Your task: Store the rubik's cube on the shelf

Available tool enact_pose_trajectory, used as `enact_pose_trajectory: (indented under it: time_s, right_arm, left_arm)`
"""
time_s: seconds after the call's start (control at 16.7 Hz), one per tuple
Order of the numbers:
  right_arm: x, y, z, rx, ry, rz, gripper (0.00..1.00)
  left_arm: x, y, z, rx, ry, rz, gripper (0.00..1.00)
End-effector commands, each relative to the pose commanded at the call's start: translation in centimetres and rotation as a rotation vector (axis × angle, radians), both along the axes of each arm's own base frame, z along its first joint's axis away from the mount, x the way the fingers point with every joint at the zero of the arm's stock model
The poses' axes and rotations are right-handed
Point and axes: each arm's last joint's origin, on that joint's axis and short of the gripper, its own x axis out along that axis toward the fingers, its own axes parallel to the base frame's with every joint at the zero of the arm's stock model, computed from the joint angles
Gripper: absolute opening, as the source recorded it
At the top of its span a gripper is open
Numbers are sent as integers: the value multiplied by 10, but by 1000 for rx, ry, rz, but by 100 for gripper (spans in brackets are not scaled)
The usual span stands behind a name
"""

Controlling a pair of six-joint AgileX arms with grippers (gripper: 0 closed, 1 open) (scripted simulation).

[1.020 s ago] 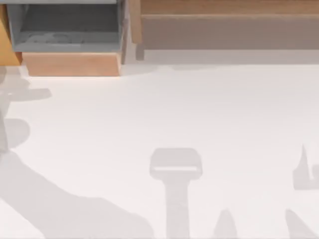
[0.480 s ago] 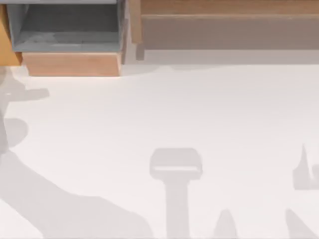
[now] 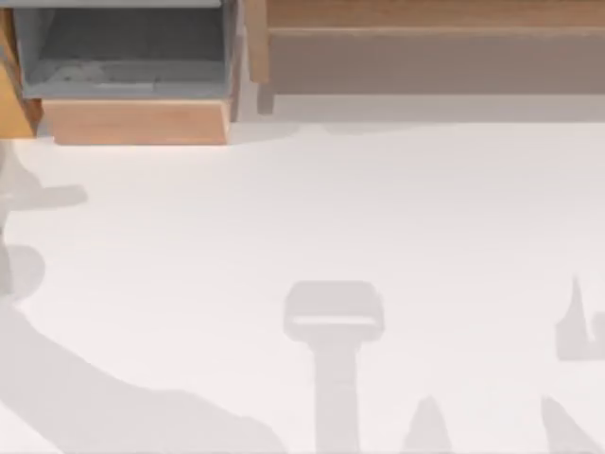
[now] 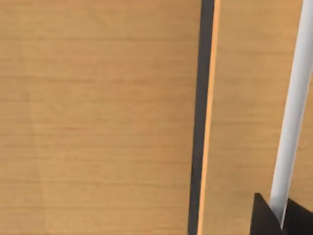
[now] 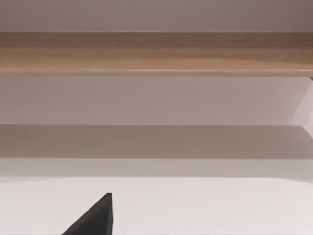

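Light-brown wood grain spreads across the left wrist view, two flat boards split by a dark seam, with the left gripper (image 4: 281, 215) seen as dark finger tips on both sides of a pale grey bar in front of that wood; whether its jaws are open or shut cannot be told. From above, the shelf (image 3: 435, 14) is a long smooth board over a grey-brown panel at the far edge of the white table (image 3: 378, 218), next to a grey-lined wooden box (image 3: 128, 57). In the right wrist view the shelf lies ahead of the right gripper (image 5: 95, 218), well apart from its one dark finger tip, so its jaw state cannot be told.
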Motion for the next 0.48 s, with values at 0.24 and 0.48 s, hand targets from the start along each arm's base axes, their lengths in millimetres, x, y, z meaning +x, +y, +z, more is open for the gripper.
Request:
enact_pose_trajectory:
  time_s: [0.24, 0.48]
  right_arm:
    - [0, 0, 0, 0, 0, 0, 100]
    - [0, 0, 0, 0, 0, 0, 100]
  left_arm:
    - [-33, -1, -1, -5, 3, -1, 0]
    - [-39, 0, 0, -1, -2, -1, 0]
